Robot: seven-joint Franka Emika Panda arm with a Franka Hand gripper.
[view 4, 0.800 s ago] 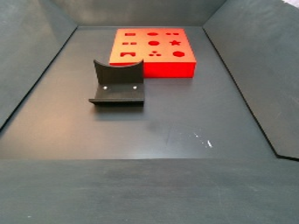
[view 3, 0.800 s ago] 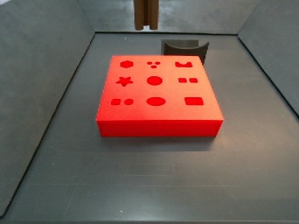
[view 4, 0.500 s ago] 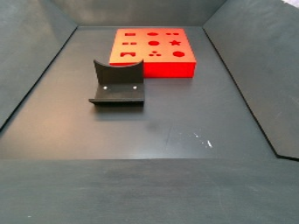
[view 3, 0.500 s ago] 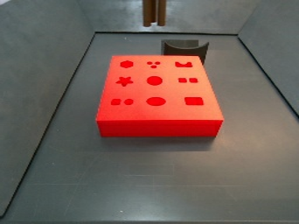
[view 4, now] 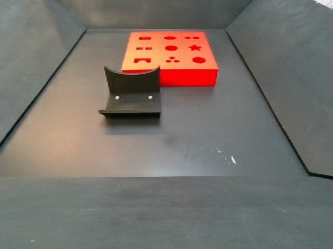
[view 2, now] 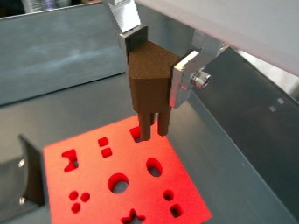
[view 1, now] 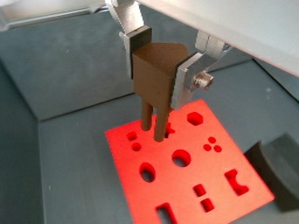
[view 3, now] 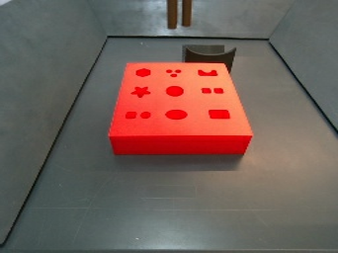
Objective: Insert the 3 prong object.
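While the hand (view 1: 163, 70) grips the brown wooden three-pronged piece (view 1: 155, 83), line its prongs over the red block's (view 1: 187, 171) three-hole slot (view 1: 212, 143) below, then lower straight.

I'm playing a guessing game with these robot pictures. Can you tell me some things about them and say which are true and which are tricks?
1. The gripper is holding the brown 3 prong object. True.
2. The 3 prong object is already pushed into the red block. False: in both wrist views it hangs in the air above the block.
3. The red block has a star-shaped hole in its top. True.
4. The dark fixture sits on top of the red block. False: it stands on the floor, apart from the block.
5. The prongs point down. True.
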